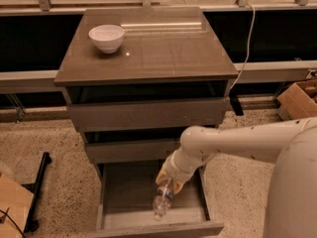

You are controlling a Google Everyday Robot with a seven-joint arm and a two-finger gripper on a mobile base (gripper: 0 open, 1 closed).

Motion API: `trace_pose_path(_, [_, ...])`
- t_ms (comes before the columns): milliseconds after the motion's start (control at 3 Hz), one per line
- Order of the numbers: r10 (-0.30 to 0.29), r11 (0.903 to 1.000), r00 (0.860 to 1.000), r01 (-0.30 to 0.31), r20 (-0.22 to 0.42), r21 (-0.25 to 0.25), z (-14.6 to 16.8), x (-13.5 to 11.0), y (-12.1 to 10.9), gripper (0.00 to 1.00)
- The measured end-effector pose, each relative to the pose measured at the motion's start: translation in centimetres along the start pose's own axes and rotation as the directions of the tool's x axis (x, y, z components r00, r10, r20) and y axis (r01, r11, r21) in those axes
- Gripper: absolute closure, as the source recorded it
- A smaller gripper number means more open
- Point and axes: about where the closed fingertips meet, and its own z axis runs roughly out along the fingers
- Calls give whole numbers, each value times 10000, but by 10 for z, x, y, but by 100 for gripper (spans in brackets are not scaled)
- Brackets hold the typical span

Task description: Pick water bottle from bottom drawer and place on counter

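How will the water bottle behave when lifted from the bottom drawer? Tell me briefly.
Probably light: the water bottle looks clear and small, hanging from the gripper over the bottom drawer. Held near one end, it may swing or slip. Its round body would likely roll if laid on the glossy counter.

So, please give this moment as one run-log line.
gripper: over bottom drawer, shut on bottle | bottle: not yet on counter | bowl: on counter
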Motion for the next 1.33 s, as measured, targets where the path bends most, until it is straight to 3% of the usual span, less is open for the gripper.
trace_pose_path(333, [-334,9991,9986,322,408,285,-45,-3,16,100])
trace_pose_path(667, [-337,9992,9985,327,427,227,-43,-2,16,100])
trace_pose_path(1000, [-552,9984,9982,554,249,-62,-59,-3,17,100])
trace_pose_path(1333, [-1110,9891,9937,1091,-137,-989,-86,-2,26,100])
